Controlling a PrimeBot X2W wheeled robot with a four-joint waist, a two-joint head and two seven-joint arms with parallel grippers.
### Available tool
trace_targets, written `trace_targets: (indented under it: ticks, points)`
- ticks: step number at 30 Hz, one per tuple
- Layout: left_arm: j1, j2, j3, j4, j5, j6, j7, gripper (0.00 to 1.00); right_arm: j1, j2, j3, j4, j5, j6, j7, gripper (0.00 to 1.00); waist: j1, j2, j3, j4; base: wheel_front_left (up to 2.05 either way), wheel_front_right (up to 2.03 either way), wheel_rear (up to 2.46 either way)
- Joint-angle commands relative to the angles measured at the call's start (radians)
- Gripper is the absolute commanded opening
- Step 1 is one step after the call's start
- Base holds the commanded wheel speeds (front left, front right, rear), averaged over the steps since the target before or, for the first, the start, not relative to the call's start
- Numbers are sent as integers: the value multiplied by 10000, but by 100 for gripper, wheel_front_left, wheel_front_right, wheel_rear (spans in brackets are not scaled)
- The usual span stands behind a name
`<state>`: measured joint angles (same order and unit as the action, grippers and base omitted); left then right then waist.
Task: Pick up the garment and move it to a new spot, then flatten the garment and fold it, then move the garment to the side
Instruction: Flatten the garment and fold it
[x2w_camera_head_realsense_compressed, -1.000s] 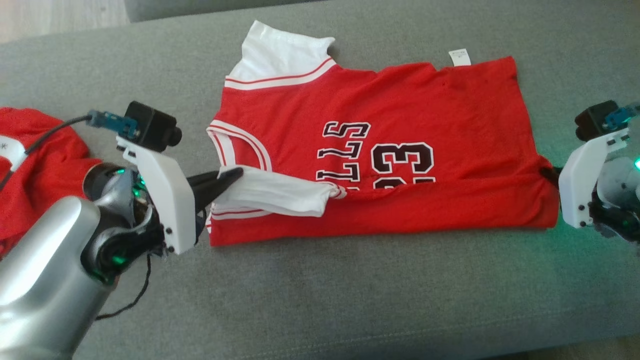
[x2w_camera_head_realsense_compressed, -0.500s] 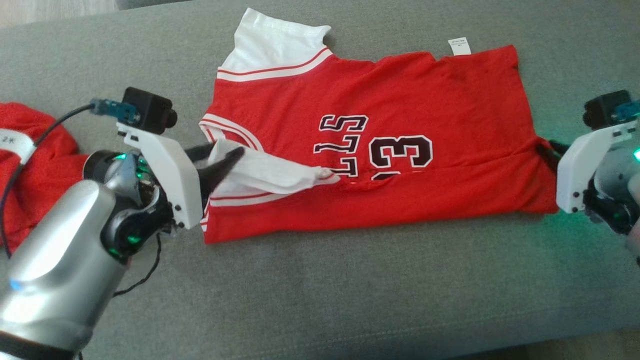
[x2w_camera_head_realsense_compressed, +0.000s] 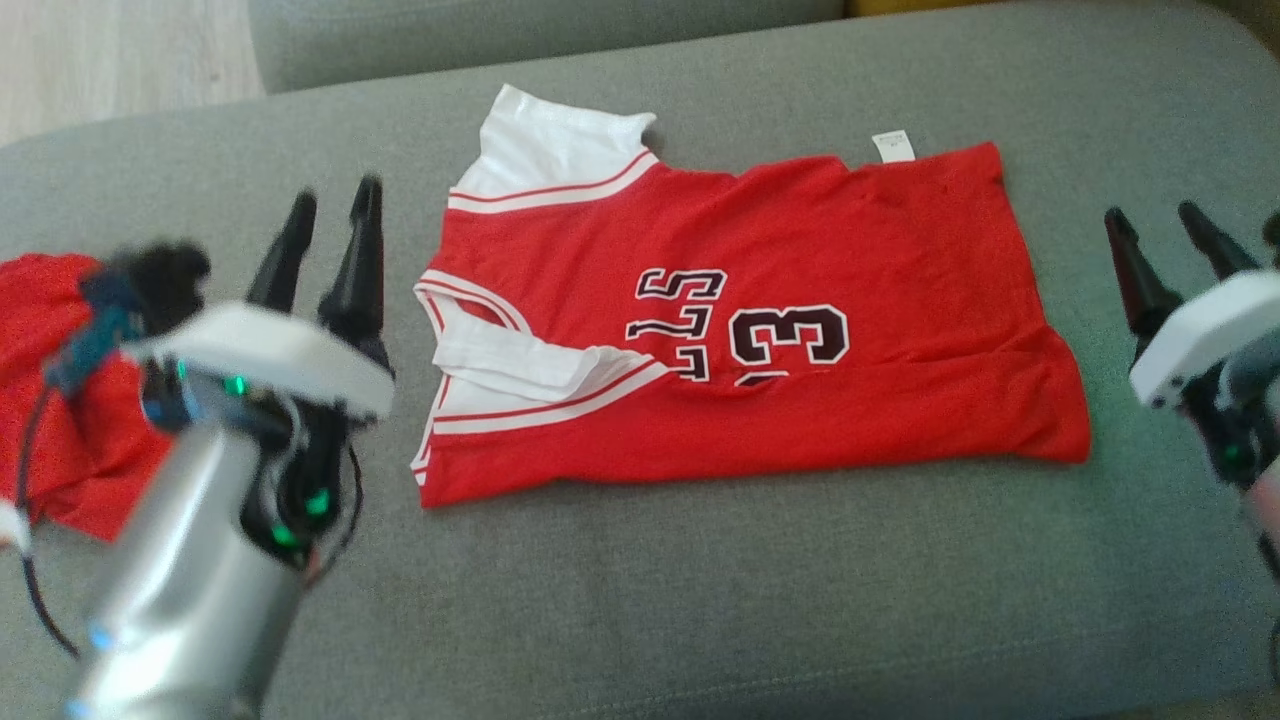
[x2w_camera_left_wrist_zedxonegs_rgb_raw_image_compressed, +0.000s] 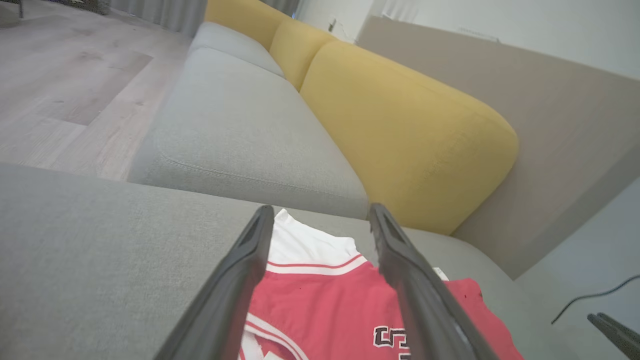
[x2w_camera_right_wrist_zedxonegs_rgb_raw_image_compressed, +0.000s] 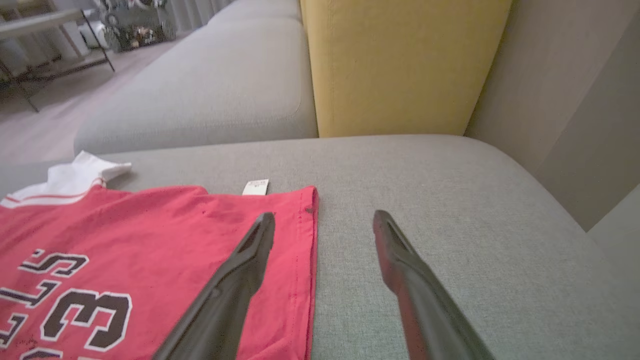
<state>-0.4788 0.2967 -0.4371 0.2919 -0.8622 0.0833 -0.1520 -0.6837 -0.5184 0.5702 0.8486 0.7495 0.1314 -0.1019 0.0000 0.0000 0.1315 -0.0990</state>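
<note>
Both grippers have let go of the garment. A second ago the left gripper (x2w_camera_head_realsense_compressed: 336, 193) was pinched on the near white sleeve (x2w_camera_head_realsense_compressed: 520, 365) and the right gripper (x2w_camera_head_realsense_compressed: 1150, 212) sat at the hem corner. Now each has drawn back off the cloth with its two dark fingers spread wide and nothing between them. The head camera has also shifted, so the change in framing is not a move of the things.

Nearest is a bare stretch of the grey upholstered sofa seat (x2w_camera_head_realsense_compressed: 650, 600). Beyond it the red fabric jersey (x2w_camera_head_realsense_compressed: 800, 250), with black-and-white lettering, lies flat across the middle of the seat between the two grippers, collar end toward the left one. Its near long edge is turned over toward the middle, covering the lower part of the numerals, and the released sleeve rests on that fold. A crumpled red cloth (x2w_camera_head_realsense_compressed: 50, 440) lies apart at the far left, behind the left arm.

Further back, a small white label (x2w_camera_head_realsense_compressed: 893, 146) pokes out at the jersey's far edge. Beyond are a yellow padded backrest (x2w_camera_left_wrist_zedxonegs_rgb_raw_image_compressed: 400, 125) and a pale wooden floor (x2w_camera_head_realsense_compressed: 100, 50).

The first lengthwise fold looks laid. More folding probably remains, then the move to the side.
</note>
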Motion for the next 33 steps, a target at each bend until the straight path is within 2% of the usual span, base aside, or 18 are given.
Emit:
trace_targets:
  ticks: [1, 7, 14, 19, 24, 30, 33]
  points:
    - [-98, 170, 509, -353, -82, 76, -276, 100, 248, -3, -87, -246, -137, -7, -386, 100, 0, 0, -142, 22, 0, 0, 0]
    - [1301, -349, 832, -691, -4, 290, -965, 100, 1262, 506, -1320, -739, -1122, -7, -1476, 100, 0, 0, -531, 2, 0, 0, 0]
    - [2484, -730, 303, -85, 760, 437, -1065, 100, 2873, 1574, -3534, -2328, -2912, -7, -1593, 100, 0, 0, -787, -147, 0, 0, 0]
    - [2687, -884, -154, 690, 1237, 562, -1074, 100, 3995, 2468, -4665, -3564, -3972, -7, -1587, 100, 0, 0, -784, -285, 0, 0, 0]
    - [2449, -953, -402, 1383, 1487, 625, -1037, 100, 4587, 2970, -5272, -4501, -4617, -7, -1169, 100, 0, 0, -742, -459, 0, 0, 0]
    - [2067, -902, -671, 2011, 1761, 695, -799, 100, 4828, 3263, -5578, -5295, -4927, -7, -723, 100, 0, 0, -672, -646, 0, 0, 0]
    - [1822, -825, -844, 2482, 2016, 917, -579, 100, 4942, 3381, -5627, -5626, -5017, -7, -553, 100, 0, 0, -628, -751, 0, 0, 0]
